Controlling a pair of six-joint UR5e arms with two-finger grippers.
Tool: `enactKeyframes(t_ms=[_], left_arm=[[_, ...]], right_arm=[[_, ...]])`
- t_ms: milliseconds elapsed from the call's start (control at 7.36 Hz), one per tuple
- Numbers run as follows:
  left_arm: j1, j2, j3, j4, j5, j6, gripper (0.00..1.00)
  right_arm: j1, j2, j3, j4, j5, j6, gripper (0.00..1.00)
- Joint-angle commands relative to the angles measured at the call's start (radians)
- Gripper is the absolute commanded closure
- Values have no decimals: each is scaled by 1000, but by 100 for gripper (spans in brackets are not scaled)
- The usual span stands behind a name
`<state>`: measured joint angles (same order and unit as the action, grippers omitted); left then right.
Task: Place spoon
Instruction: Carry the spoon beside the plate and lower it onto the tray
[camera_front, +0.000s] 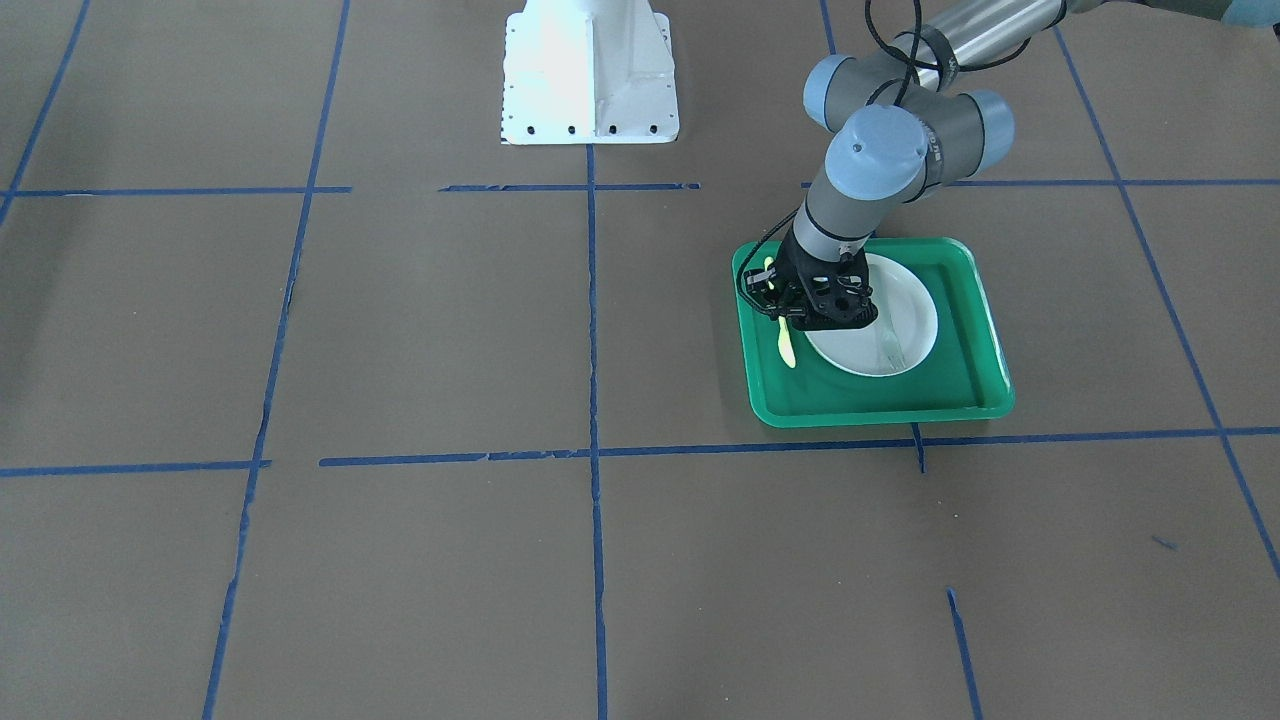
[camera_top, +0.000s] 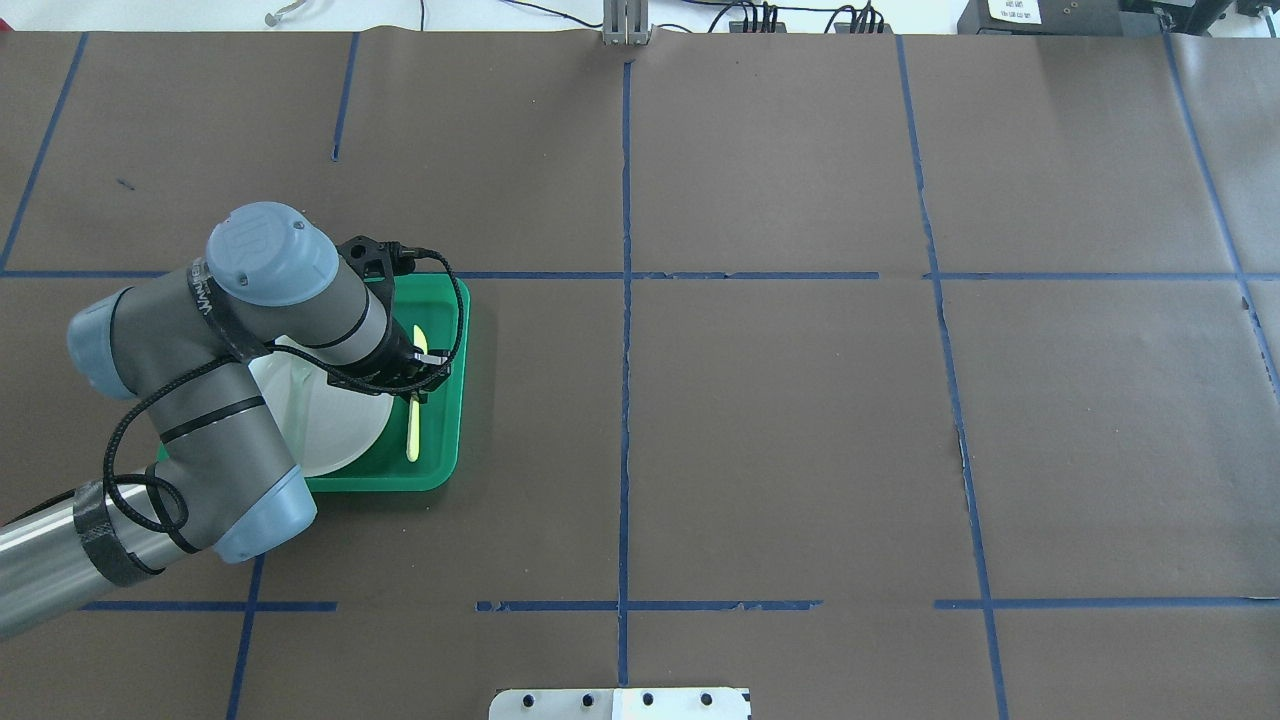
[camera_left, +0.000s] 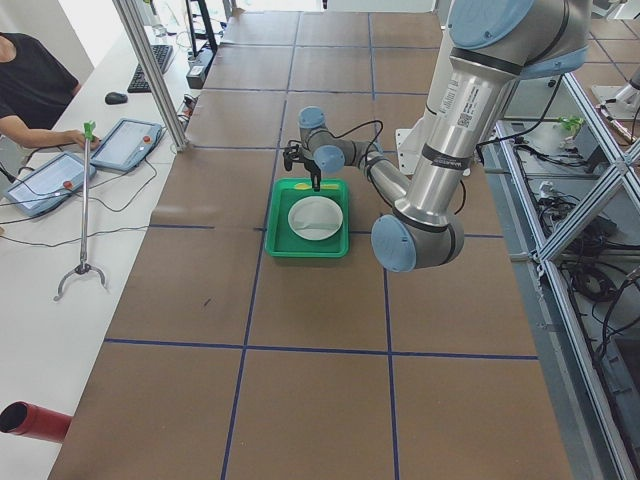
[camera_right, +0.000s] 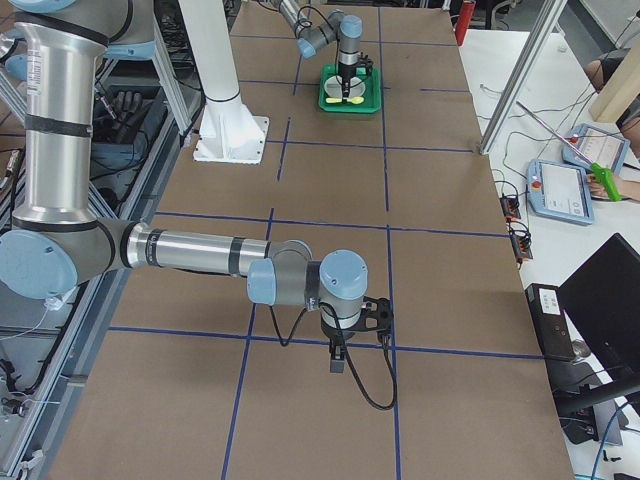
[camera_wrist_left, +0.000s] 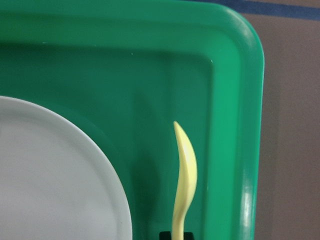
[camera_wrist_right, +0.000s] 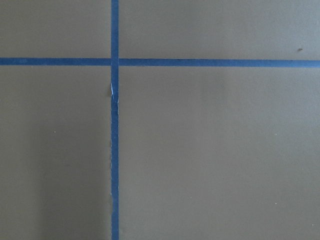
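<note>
Nearly | left gripper (camera_top: 415, 392) pinching spoon (camera_top: 413, 430) over tray (camera_top: 400, 483), beside plate (camera_top: 340, 430) | release pending | right gripper (camera_right: 338, 362): I can't tell

Brown paper-covered surface (camera_top: 800, 450) carries a green rectangular plastic tray (camera_top: 440, 440) on the robot's left half. White round plate (camera_top: 330, 420) lies in the tray, set toward the side nearest the robot. Pale translucent plastic fork (camera_front: 888, 348) lies on the plate, a little left of the plate's middle. Small yellow plastic spoon (camera_top: 413, 430) is in the strip between the plate and the tray's right rim, just beside the plate, lengthwise front to back. Left gripper (camera_top: 418, 385) is above that strip, jaws closed about the spoon's middle. Right gripper (camera_right: 338, 362) is well apart from the tray, over the surface by a blue tape crossing (camera_wrist_right: 114, 61).
</note>
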<state>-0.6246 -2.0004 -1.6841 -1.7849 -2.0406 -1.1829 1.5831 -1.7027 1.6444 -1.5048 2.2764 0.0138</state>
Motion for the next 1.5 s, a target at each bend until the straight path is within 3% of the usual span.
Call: enactKeyframes(t_ms=[0,136,544,951,1223,1359], left_arm=[[0,-3,10,-16,0,2,100],[0,-1,17,-22,0,3,100],[-1,0,20,-24,2,3,53],[-12,3,-8,-21,3,3,50],[-62,12,-92,25,-1,8,49],[-88,11,-147,91,-3,8,0]], right_arm=[[0,0,0,0,0,-2,0],[0,0,0,0,0,-2,0],[0,0,0,0,0,0,0],[0,0,0,0,0,0,0],[0,0,0,2,0,0,0],[0,0,0,2,0,0,0]])
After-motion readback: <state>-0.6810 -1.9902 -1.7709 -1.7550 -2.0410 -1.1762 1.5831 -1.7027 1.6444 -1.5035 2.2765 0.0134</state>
